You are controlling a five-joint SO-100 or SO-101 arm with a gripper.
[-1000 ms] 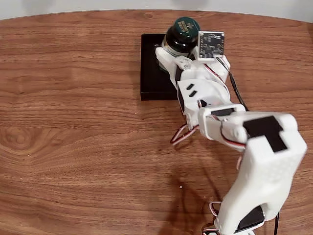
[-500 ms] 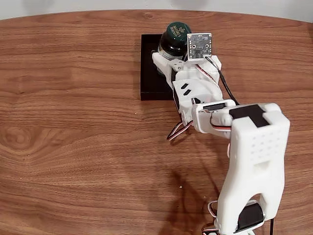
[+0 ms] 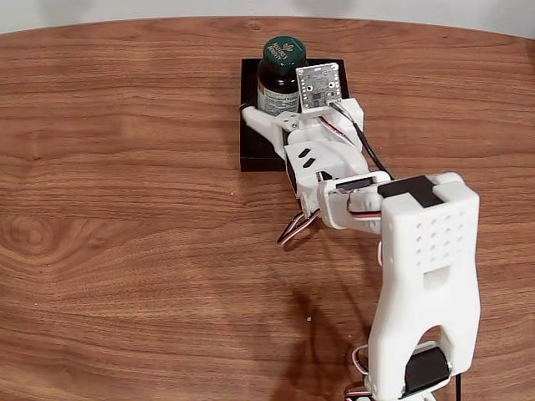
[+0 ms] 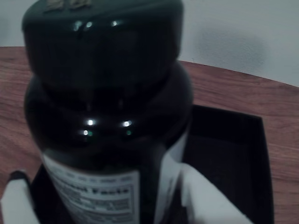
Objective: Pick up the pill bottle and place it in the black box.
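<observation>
White arm reaches across the wooden surface [image 3: 125, 209], hand [image 3: 272, 113] opening around the pill bottle [image 3: 279, 77], one finger [image 4: 205, 198] pressed against its label. Bottle is upright over the black box [image 3: 251, 142], base hidden, so can't tell if it's seated. Placing step; next move likely calls for spreading the fingers wider and backing off without tipping it.

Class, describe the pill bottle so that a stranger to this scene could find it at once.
On the wooden table, look near the far edge for the black box. The bottle stands over it, between the open fingers of the white pincer. It is dark green, with a green cap and a white label.
</observation>
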